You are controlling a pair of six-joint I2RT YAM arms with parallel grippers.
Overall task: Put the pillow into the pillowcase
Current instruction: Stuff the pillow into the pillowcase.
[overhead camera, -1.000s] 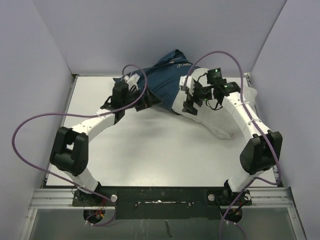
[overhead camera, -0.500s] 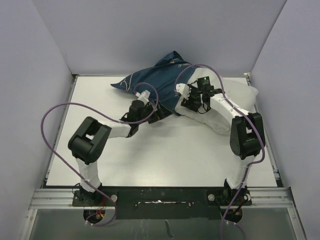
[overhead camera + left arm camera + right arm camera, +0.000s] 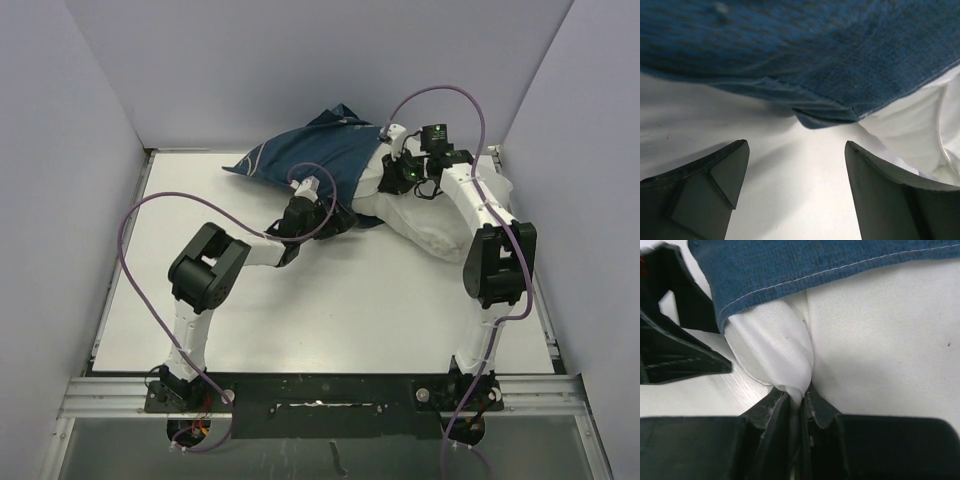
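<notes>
The navy pillowcase (image 3: 305, 150) lies at the back of the table, its open hem facing right. The white pillow (image 3: 445, 225) sticks out of that hem, part of it inside. In the right wrist view my right gripper (image 3: 801, 396) is shut on a pinched fold of the pillow (image 3: 880, 335), just below the pillowcase hem (image 3: 790, 265). My left gripper (image 3: 796, 150) stands open over bare table, both fingers short of the pillowcase's lower corner (image 3: 825, 115), nothing between them. From above, the left gripper (image 3: 335, 218) is at the near edge of the pillowcase and the right gripper (image 3: 393, 178) is on the pillow.
The white table (image 3: 300, 300) is boxed in by grey walls on the left, back and right. Purple cables (image 3: 130, 225) loop off both arms. The left gripper's fingers (image 3: 680, 357) show close beside the right gripper's pinch.
The right gripper has shut on a fold of the pillow and pulled back towards the rear right. The left arm has reached further right to the pillowcase's near corner, its jaws narrowing slightly.
</notes>
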